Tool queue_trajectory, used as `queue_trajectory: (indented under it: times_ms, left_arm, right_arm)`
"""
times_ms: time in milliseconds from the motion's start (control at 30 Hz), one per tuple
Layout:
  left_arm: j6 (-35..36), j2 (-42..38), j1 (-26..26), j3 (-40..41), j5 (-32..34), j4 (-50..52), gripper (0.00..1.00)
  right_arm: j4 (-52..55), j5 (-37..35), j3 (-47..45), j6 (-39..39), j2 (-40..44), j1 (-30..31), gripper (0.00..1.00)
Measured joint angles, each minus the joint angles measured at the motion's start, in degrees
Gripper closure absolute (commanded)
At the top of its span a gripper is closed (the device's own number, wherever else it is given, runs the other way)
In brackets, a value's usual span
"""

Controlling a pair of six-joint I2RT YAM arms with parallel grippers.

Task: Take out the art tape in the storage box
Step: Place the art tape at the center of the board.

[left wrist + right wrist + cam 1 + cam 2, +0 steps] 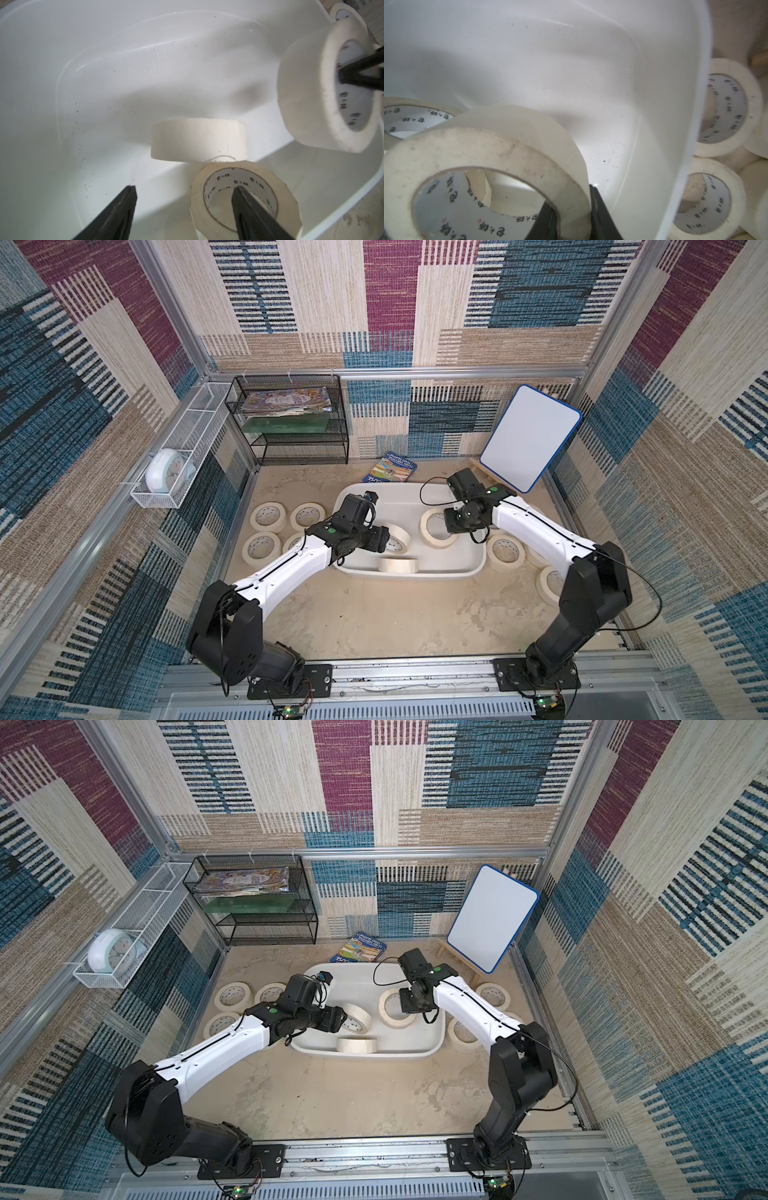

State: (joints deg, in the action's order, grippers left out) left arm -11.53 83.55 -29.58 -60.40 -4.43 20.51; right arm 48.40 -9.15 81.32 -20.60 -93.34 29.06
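Note:
The white storage box [399, 502] sits mid-table in both top views. Three cream art tape rolls are in it. My right gripper [573, 216] is shut on the wall of one roll [488, 149], one finger inside the core and one outside. That roll [307, 93] hangs tilted above the box floor. My left gripper [185, 199] is open over a second roll [245, 199], both fingers still above it. A third roll [397, 564] stands on edge against the front wall.
Several rolls lie flat on the table left of the box [268, 516] and right of it [505, 551]. At the back stand a black mesh rack [291, 423], a booklet [390, 470] and a whiteboard [530, 437]. A white wire basket [183, 448] lines the left wall.

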Motion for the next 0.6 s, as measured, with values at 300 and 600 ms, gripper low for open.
queue_trajectory:
  times_ms: [300,600]
  left_arm:
    - [1.6,0.9,1.3,-2.8,-1.0,0.0,0.22]
    - [2.5,2.6,1.7,-4.7,-3.5,-0.3,0.22]
  right_arm:
    - [15.4,-7.1,-15.7,-12.8,21.9,-4.2,1.00]
    - [16.9,-0.4,-34.1,-25.6,34.6,-6.3,1.00]
